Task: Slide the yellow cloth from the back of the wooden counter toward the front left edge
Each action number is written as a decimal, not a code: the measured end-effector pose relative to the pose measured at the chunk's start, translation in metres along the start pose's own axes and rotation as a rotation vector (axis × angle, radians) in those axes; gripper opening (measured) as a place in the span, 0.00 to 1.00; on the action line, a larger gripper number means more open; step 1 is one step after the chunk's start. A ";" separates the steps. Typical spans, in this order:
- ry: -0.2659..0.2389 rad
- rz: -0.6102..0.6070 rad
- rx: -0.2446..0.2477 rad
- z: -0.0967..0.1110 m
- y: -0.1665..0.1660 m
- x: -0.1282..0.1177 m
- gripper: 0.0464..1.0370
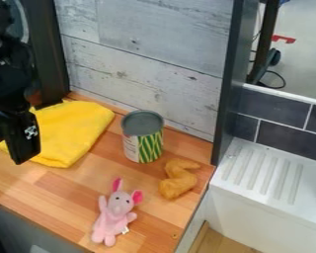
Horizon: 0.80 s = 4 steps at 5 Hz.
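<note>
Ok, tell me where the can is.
In the camera view, the can stands upright on the wooden counter, near the picture's centre, right of the yellow cloth and beyond the pink toy.

We see the black arm (10, 66) coming down from above the left side of the cloth (75, 129). It runs steeply down to the gripper (7, 150), which hangs over the cloth's left part, its fingers pointing down and set apart. We see a small black-and-white marker (31, 132) on the finger nearer the cloth's middle. We cannot tell whether the fingertips touch the cloth.
</note>
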State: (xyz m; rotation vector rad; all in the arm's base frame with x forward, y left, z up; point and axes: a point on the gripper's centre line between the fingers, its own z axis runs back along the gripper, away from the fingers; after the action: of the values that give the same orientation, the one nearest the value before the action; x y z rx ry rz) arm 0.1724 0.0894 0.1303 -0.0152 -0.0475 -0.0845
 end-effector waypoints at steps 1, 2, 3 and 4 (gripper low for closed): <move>0.011 0.001 -0.008 -0.004 0.000 -0.001 0.96; -0.033 0.059 0.056 -0.009 0.026 0.029 0.96; -0.085 0.133 0.086 -0.014 0.047 0.058 0.96; -0.098 0.155 0.130 -0.028 0.070 0.081 0.96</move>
State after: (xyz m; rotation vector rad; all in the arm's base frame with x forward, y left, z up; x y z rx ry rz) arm 0.2606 0.1515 0.1052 0.1067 -0.1489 0.0747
